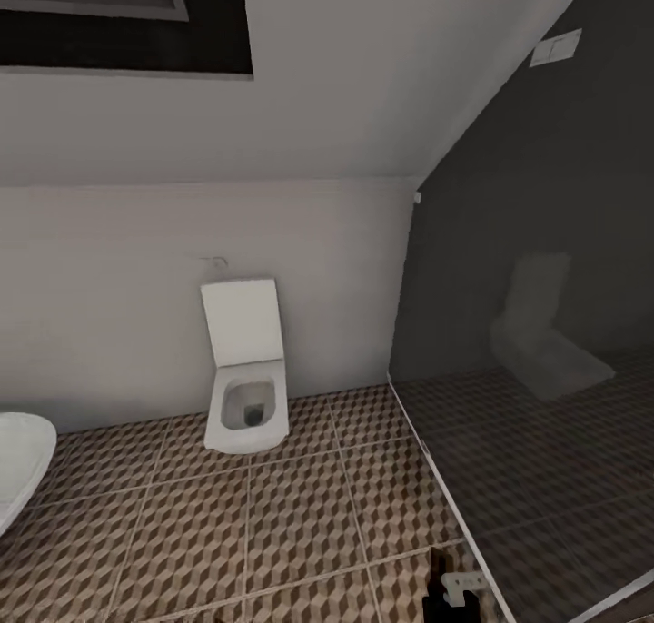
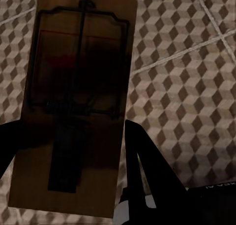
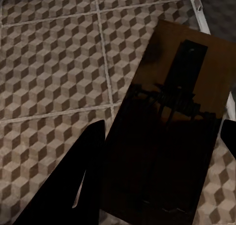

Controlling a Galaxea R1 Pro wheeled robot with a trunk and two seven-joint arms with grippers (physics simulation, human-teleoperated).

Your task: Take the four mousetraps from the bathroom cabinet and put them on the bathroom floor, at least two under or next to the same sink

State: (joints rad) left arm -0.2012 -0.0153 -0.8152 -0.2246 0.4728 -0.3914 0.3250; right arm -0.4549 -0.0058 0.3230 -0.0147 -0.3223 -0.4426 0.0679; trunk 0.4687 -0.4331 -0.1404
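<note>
Each gripper holds one mousetrap above the floor (image 1: 300,523), which is tiled in a brown, beige and white cube pattern with pale grout lines. In the left wrist view, the left gripper (image 2: 69,151) has its two dark fingers (image 2: 147,161) pressed against the long edges of a trap (image 2: 73,112); the wood plate is brown, with a thin wire frame and a faint red mark near its far end. In the right wrist view, the right gripper (image 3: 162,161) clamps the second trap (image 3: 167,126), a dark plate with a black bar and wire parts, near the white rail (image 3: 199,8) at the edge of the floor. In the head view, a white toilet (image 1: 245,378) with raised lid stands against the back wall, a dark glass panel (image 1: 545,287) closes the right side, and a part of a white basin (image 1: 18,459) shows at the left edge. Small pale writing on the left gripper's body is too blurred to read.
</note>
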